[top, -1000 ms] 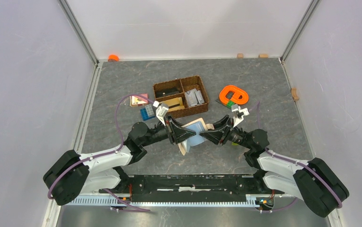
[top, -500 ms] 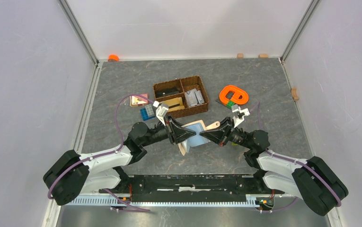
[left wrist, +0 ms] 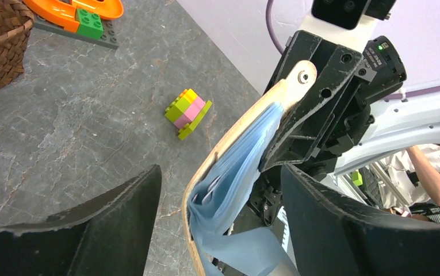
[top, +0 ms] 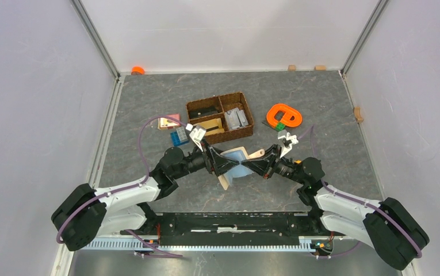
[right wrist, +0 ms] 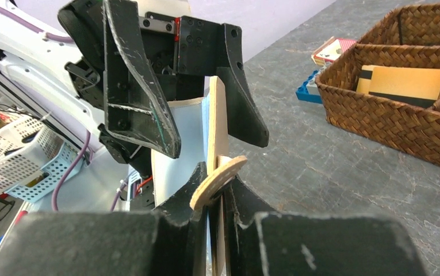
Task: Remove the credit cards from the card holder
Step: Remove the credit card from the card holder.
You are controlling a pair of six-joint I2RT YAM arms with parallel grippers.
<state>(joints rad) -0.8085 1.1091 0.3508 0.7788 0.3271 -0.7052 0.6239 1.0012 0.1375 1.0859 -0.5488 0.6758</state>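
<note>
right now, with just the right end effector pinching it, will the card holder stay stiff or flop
Probably floppy: the card holder bows in the left wrist view and its pale blue lining sags loose. Likely light, as the right end effector holds it by one thin edge. With the left end effector open around it, it may swing.

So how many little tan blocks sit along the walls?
3 tan blocks: two side by side at the back wall, one by the right wall. More may be hidden.
</note>
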